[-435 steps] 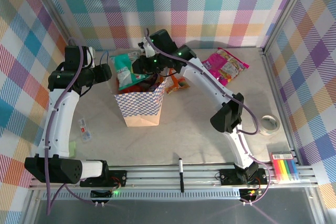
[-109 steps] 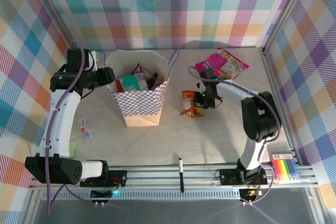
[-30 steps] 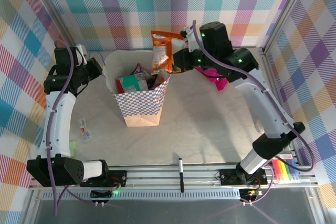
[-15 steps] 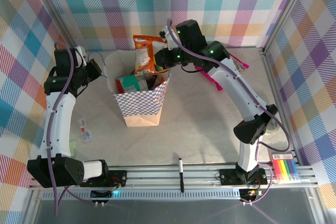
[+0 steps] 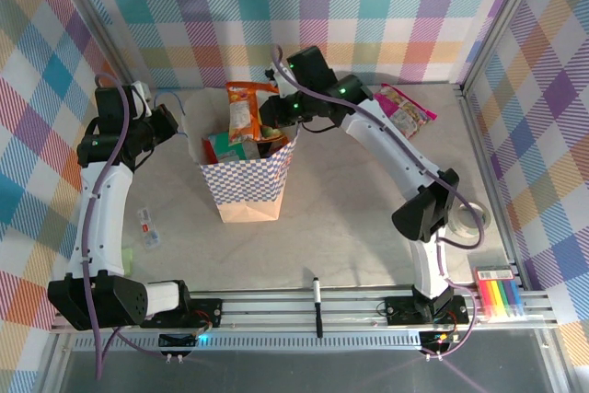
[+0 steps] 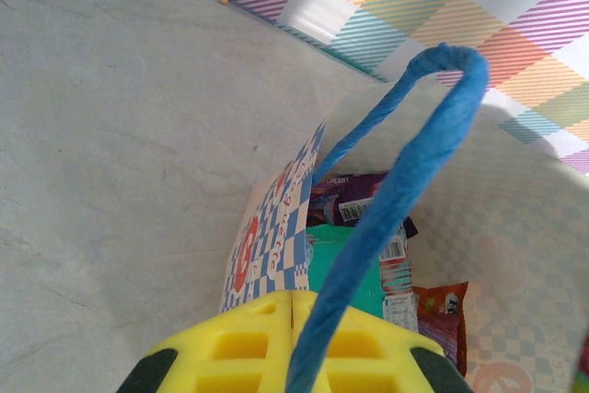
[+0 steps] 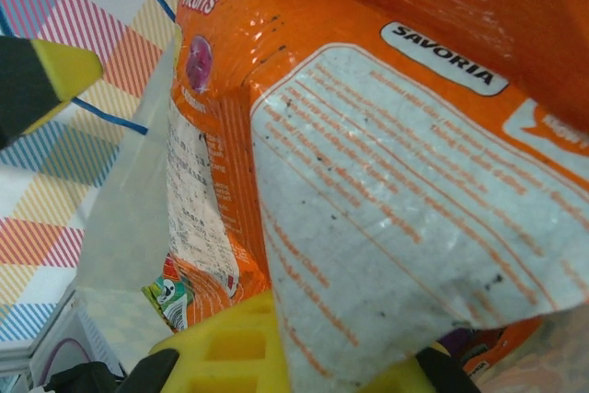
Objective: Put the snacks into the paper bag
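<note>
**Two closed grips: a blue cord handle [image 5: 171,98] on the left, an orange packet [image 5: 244,109] on the right**

From the top camera, the paper bag [image 5: 244,186] stands upright on the table [image 5: 350,227] with its mouth open upward. The left gripper [image 5: 175,120] is just beside the left rim of the bag and pinches the blue cord handle. The right gripper [image 5: 269,115] is above the far right part of the mouth, clenched on the orange packet. This packet hangs upright over the opening. I cannot tell if its lower end touches the packets below. A teal packet [image 5: 224,146] lies inside the bag. A pink packet [image 5: 405,109] lies on the table near the back wall, well apart from the bag. A black marker pen [image 5: 317,296] lies near the front edge.

From the left wrist camera, the two yellow fingers [image 6: 239,347] of the left gripper [image 6: 292,306] are pressed together, and the blue cord handle [image 6: 396,181] runs up from between them in a loop. Beyond them the checked wall of the paper bag [image 6: 271,218] is seen, and inside it a purple packet [image 6: 354,192], the teal packet [image 6: 345,269] and a red packet [image 6: 442,315].

From the right wrist camera, the orange packet [image 7: 386,181] is very close, crinkled, with printed text. One end of it sits between the yellow fingers [image 7: 225,347] of the right gripper [image 7: 304,361], held tight.
</note>
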